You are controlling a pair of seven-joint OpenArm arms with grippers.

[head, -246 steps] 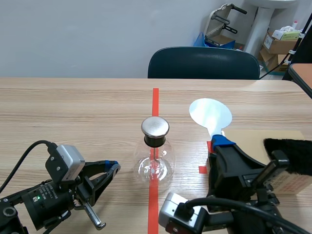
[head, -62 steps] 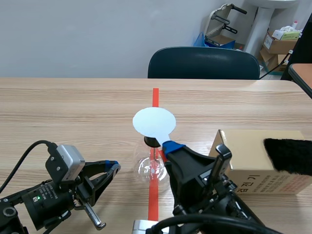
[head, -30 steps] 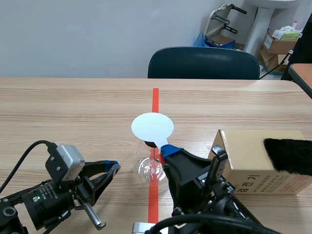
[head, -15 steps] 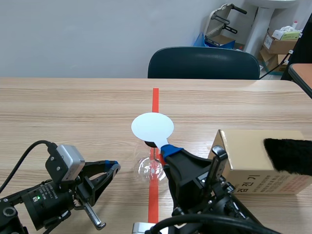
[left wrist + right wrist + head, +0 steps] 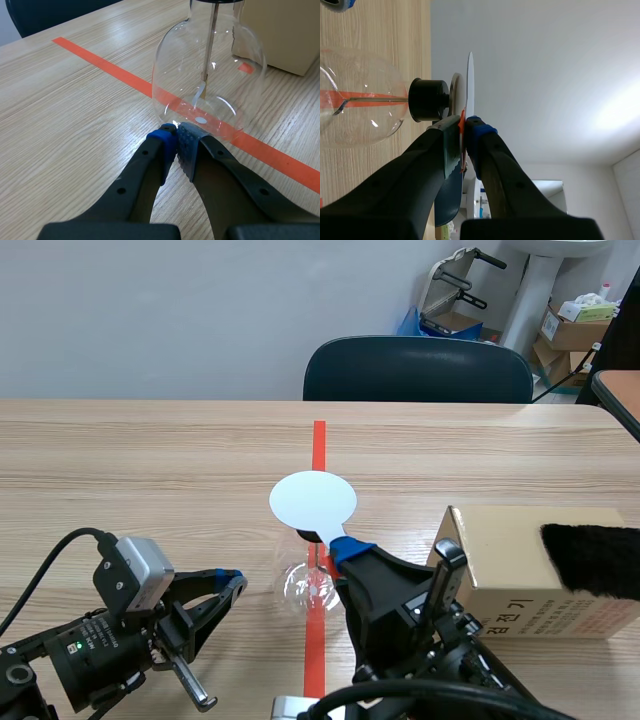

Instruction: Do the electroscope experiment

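Lower left, the left arm (image 5: 110,635) lies with jaws clenched on nothing, tips just beside the glass flask (image 5: 298,585) at mid-frame. Lower middle, the right arm (image 5: 400,610) has jaws grasping the white disc (image 5: 312,500) by its stem. The disc is held flat over the flask's metal cap (image 5: 454,95), probably to pass charge.

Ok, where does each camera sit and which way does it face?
Scene view: on the robot's side, facing across the table toward the chair; left pincer, right pincer show.
Left wrist view: low over table, facing the glass flask; own pincer shut.
Right wrist view: tipped sideways, facing flask's cap; own pincer grips white disc.
Shared: the flask.
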